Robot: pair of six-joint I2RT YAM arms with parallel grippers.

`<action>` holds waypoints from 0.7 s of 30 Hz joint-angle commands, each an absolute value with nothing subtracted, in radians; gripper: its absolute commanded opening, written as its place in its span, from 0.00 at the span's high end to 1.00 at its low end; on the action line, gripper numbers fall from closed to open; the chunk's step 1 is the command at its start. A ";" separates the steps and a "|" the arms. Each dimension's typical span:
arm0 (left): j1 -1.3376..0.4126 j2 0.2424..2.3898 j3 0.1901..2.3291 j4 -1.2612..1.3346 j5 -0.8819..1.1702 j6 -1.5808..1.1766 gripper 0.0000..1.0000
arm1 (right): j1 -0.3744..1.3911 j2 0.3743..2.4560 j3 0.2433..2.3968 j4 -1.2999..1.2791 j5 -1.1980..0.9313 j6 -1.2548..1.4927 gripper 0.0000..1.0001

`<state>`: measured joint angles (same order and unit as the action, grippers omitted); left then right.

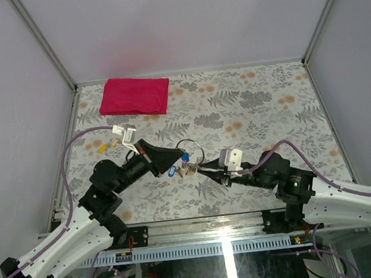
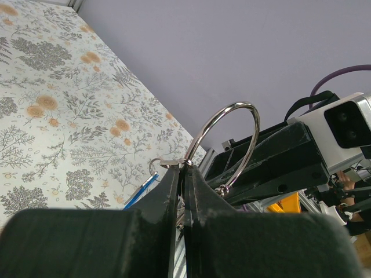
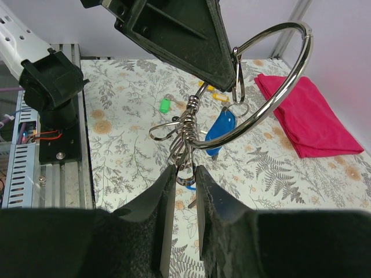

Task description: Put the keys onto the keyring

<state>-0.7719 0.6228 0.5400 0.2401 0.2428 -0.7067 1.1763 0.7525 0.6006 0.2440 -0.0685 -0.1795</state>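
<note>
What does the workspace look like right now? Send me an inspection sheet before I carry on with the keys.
Surface: floral table cover, flat, nothing spilled.
Job's things: keyring, a cluster of small wire loops, linked to a large ring and hanging between the claws; two blue keys with it, whether threaded on cannot be told.
Clutter: red cloth at the far left; yellow tags near the left arm; green tag on the cover.
Grippers: left claw shut on the large ring; right claw part open at the keyring's lowest loop.
Cables: purple cables run along both arms, clear of the rings.
Surroundings: pale walls, metal frame posts; a yellow bin and other clutter beyond the frame.
</note>
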 commanded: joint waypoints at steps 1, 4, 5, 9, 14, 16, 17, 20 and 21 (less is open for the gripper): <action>-0.775 0.619 0.569 0.317 0.238 -0.706 1.00 | 1.176 0.744 0.629 0.272 -0.059 -0.181 0.76; -0.774 0.621 0.571 0.316 0.238 -0.706 1.00 | 1.176 0.745 0.629 0.273 -0.059 -0.182 0.76; -0.774 0.624 0.572 0.317 0.239 -0.706 1.00 | 1.175 0.746 0.630 0.273 -0.060 -0.182 0.77; -0.775 0.626 0.574 0.315 0.241 -0.704 1.00 | 1.175 0.750 0.632 0.273 -0.063 -0.183 0.76; -0.775 0.626 0.574 0.314 0.239 -0.704 1.00 | 1.175 0.749 0.631 0.273 -0.063 -0.183 0.76; -0.774 0.626 0.576 0.313 0.237 -0.703 1.00 | 1.176 0.749 0.632 0.270 -0.065 -0.181 0.79; -0.775 0.625 0.574 0.313 0.236 -0.704 1.00 | 1.176 0.748 0.632 0.269 -0.065 -0.181 0.79; -0.775 0.627 0.574 0.315 0.238 -0.704 1.00 | 1.176 0.746 0.631 0.268 -0.063 -0.183 0.79; -0.775 0.627 0.572 0.315 0.239 -0.704 1.00 | 1.176 0.744 0.630 0.268 -0.063 -0.183 0.79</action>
<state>-0.7719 0.6308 0.5400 0.2401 0.2432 -0.7067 1.1763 0.7525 0.6006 0.2398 -0.0689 -0.1802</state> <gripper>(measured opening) 0.036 0.229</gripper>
